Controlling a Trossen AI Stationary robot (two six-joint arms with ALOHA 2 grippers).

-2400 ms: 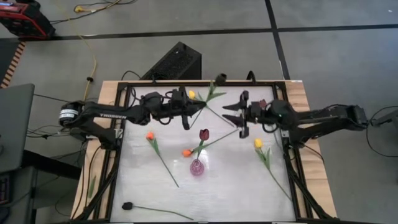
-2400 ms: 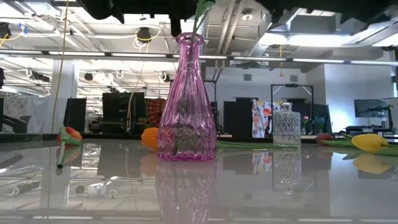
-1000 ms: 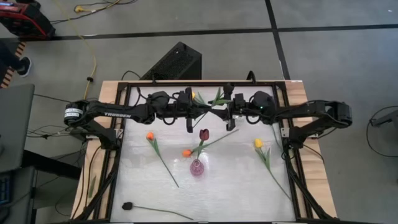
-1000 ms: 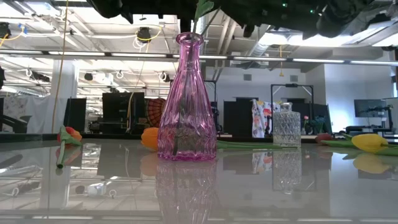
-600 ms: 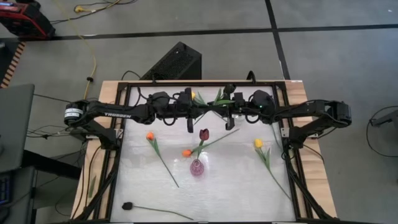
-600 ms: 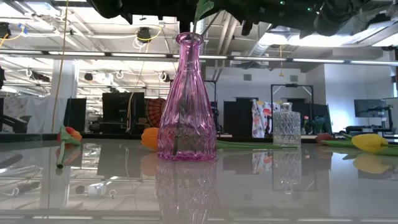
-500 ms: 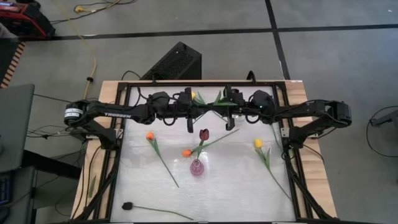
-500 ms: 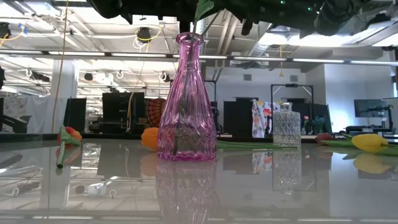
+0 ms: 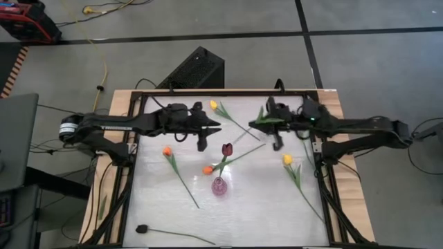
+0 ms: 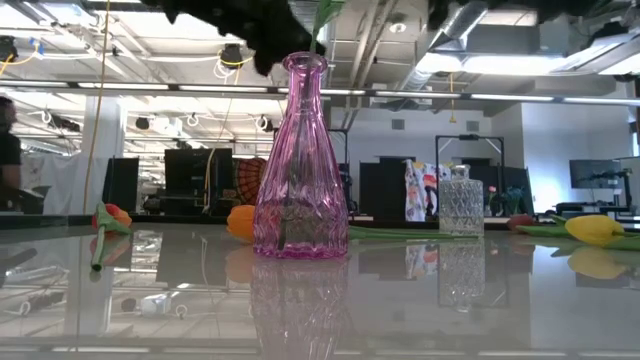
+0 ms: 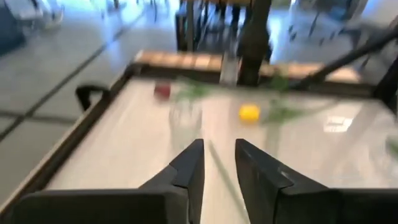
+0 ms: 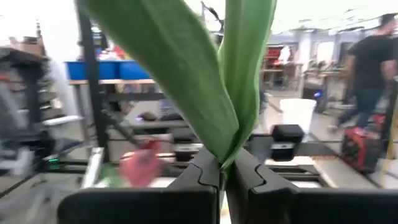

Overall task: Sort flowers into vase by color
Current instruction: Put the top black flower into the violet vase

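Observation:
My right gripper [image 9: 257, 123] is over the table's far middle, shut on a flower of which only green leaves [image 12: 205, 81] show; I cannot make out its head. To its left, my left gripper [image 9: 213, 128] is open with nothing between its fingers [image 11: 219, 177]. A maroon tulip [image 9: 227, 149] stands in the purple vase [image 9: 219, 185]. Flat on the table lie two yellow tulips [image 9: 213, 105] [image 9: 286, 159] and two orange ones [image 9: 166, 151] [image 9: 208, 169]. A clear glass vase [image 10: 461, 200] stands farther back. My right gripper pinches the flower between its two fingers where two long leaves meet [image 12: 222, 163]. The fingers come in about level from the table's right side. The leaves rise above the fingers and the flower is clear of the table.
A dark-headed flower [image 9: 141, 228] lies at the near left corner. A black frame [image 9: 131, 159] runs around the white tabletop. A black box [image 9: 197, 69] sits beyond the far edge. Bare tabletop [image 9: 263, 207] lies in front of the purple vase. A person [image 12: 373, 62] stands in the room behind.
The leafy flower has passed from my left gripper to my right. My left gripper has let go of it and moved lower. My right gripper has taken hold of the leaves and holds the flower near the table's middle.

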